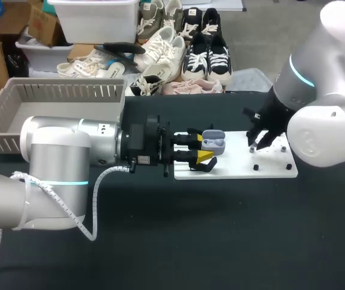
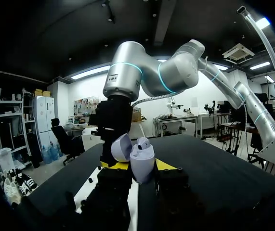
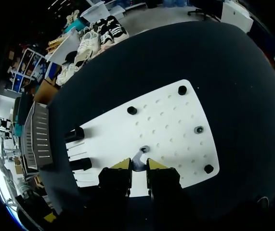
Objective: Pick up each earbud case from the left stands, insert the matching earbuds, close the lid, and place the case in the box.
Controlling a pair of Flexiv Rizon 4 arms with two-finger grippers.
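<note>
My left gripper (image 1: 201, 150) is shut on an open lavender earbud case (image 1: 213, 143), holding it just above the left end of the white board (image 1: 238, 166). In the left wrist view the case (image 2: 141, 163) sits between the yellow tips of the left gripper (image 2: 139, 166), lid (image 2: 120, 147) tipped back, one earbud (image 2: 143, 143) seated in it. My right gripper (image 1: 254, 145) hangs over the board's right half. In the right wrist view the right gripper (image 3: 138, 166) is shut on a small pale earbud (image 3: 138, 162), just above a holder (image 3: 144, 149) on the board (image 3: 171, 125).
A grey slatted basket (image 1: 57, 103) stands at the back left of the table, also seen as the basket (image 3: 38, 134) beyond the board. Black pegs (image 3: 182, 90) dot the board, and two black stands (image 3: 74, 134) sit at its left end. Dark tabletop surrounds the board.
</note>
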